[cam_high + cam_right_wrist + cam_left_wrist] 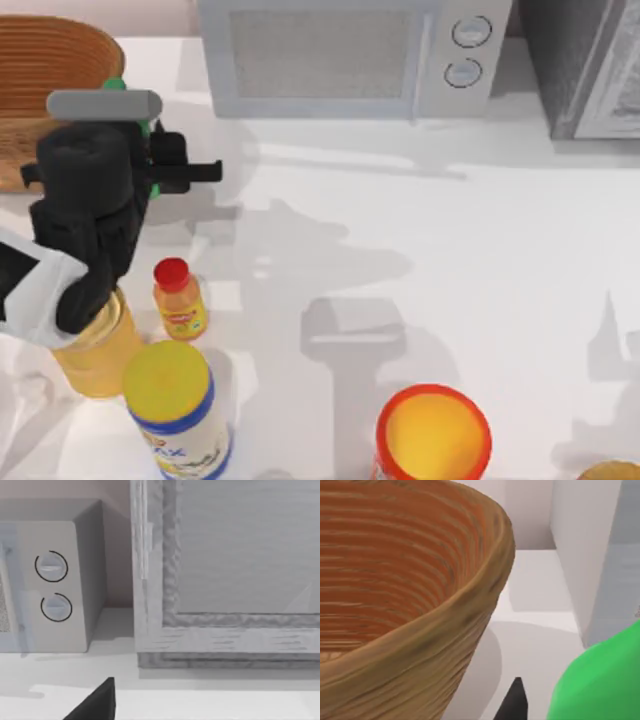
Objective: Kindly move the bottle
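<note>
The left gripper (150, 150), upper left of the top view, grips the bottle (117, 86) upright beside the basket (40, 70). A yellow bottle (178, 300) and canister (180, 410) stand lower left; the microwave (350, 55) stands at top.

The bottle (602, 680) is plain bright green, and the basket (410, 580) is brown with orange ridged bands inside. On the white tabletop (420, 230) stand a grey microwave (350, 55), a yellow red-capped bottle (178, 300) and a yellow-lidded, blue-banded canister (178, 405).
</note>
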Available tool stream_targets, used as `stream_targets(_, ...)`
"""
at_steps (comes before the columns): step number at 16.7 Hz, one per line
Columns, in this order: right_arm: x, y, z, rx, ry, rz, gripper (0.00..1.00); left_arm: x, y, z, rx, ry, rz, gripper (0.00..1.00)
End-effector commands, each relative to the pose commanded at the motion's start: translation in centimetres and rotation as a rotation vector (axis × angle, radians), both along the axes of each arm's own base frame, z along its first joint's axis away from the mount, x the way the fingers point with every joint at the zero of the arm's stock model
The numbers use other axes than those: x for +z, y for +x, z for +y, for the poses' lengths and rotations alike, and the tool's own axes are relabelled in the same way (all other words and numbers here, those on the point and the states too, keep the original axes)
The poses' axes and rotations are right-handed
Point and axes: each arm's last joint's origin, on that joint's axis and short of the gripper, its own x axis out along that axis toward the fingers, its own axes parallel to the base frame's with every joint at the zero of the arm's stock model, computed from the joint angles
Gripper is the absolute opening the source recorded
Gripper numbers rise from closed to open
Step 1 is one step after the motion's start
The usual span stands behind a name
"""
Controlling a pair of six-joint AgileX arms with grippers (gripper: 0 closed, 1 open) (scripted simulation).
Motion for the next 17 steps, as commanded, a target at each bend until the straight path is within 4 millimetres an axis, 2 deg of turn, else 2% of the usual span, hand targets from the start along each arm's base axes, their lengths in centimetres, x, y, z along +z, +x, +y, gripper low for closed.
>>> stream_targets(2,0.0,0.0,0.0,0.0,0.0,0.0,1.0,-2.2,-1.0,0.0,0.0,-0.01,0.06,0.0)
stream_targets(4,0.0,0.0,0.0,0.0,0.0,0.0,1.0,-3.5,-2.2,-0.4,-0.015,-0.017,0.105,0.0)
stream_targets(8,0.0,0.0,0.0,0.0,0.0,0.0,1.0,-3.7,-2.3,-0.4,-0.018,-0.018,0.112,0.0)
stream_targets(17,0.0,0.0,0.0,0.0,0.0,0.0,1.0,-3.7,-2.3,-0.4,-0.018,-0.018,0.112,0.68)
